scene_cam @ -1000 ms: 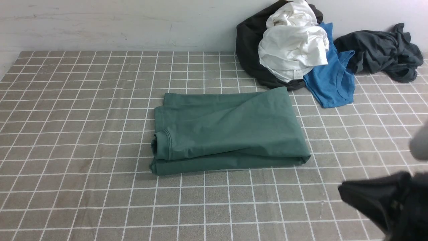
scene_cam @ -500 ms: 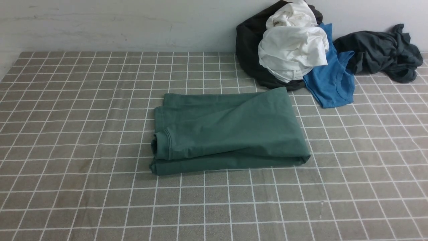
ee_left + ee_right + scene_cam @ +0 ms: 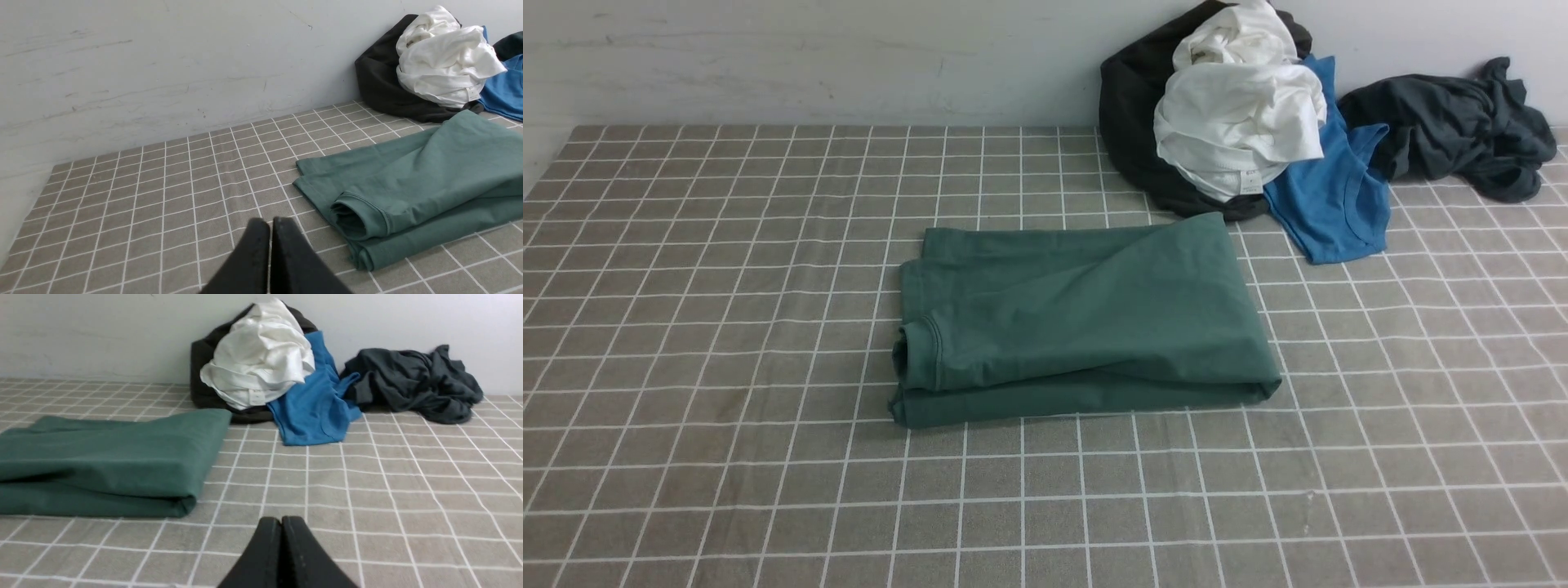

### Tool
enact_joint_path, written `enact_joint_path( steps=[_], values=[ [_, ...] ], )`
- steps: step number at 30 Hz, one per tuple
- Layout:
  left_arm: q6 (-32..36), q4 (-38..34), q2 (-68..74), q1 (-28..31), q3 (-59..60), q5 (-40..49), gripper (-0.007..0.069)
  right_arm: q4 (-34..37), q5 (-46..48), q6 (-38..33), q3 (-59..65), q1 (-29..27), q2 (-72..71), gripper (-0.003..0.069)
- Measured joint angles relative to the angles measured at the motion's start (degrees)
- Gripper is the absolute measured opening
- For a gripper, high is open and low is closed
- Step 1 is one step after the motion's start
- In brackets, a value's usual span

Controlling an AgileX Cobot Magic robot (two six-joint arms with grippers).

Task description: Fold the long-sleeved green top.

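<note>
Broadly, we see a checked tablecloth (image 3: pixel 686 343) with the green long-sleeved top (image 3: pixel 1086 327) lying mid-table as a folded rectangle, one cuff (image 3: pixel 919 355) showing at its left edge. Our left gripper (image 3: pixel 269 228) and right gripper (image 3: pixel 281 524) hover apart from it, jaws pressed together, empty. We judge folding finished; best to stay clear.

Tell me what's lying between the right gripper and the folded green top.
Nothing: in the right wrist view, only bare checked tablecloth separates the shut right gripper from the green long-sleeved top.
</note>
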Motion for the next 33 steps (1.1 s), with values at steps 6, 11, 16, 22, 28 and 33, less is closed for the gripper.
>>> enact_joint_path(
  steps=[6, 11, 16, 22, 28, 33],
  values=[
    [0.0, 0.0, 0.0, 0.0, 0.0, 0.0, -0.0007, 0.3, 3.8, -3.6, -0.1, -2.3, 0.0, -0.0014],
    [0.0, 0.0, 0.0, 0.0, 0.0, 0.0, -0.0007, 0.3, 3.9, -5.3, -0.1, -2.6, 0.0, -0.0014],
    [0.0, 0.0, 0.0, 0.0, 0.0, 0.0, -0.0007, 0.3, 4.0, -5.3, -0.1, -2.6, 0.0, -0.0014],
    [0.0, 0.0, 0.0, 0.0, 0.0, 0.0, -0.0007, 0.3, 4.0, -5.3, -0.1, -2.7, 0.0, -0.0014],
    [0.0, -0.4, -3.9, 2.5, 3.2, -0.6, -0.0007, 0.3, 4.0, -5.3, -0.1, -2.8, 0.0, -0.0014],
    [-0.1, -2.5, -6.3, 10.6, 12.0, -2.4, -0.0007, 0.3, 4.1, -5.3, -0.1, -2.8, 0.0, -0.0014]
  ],
)
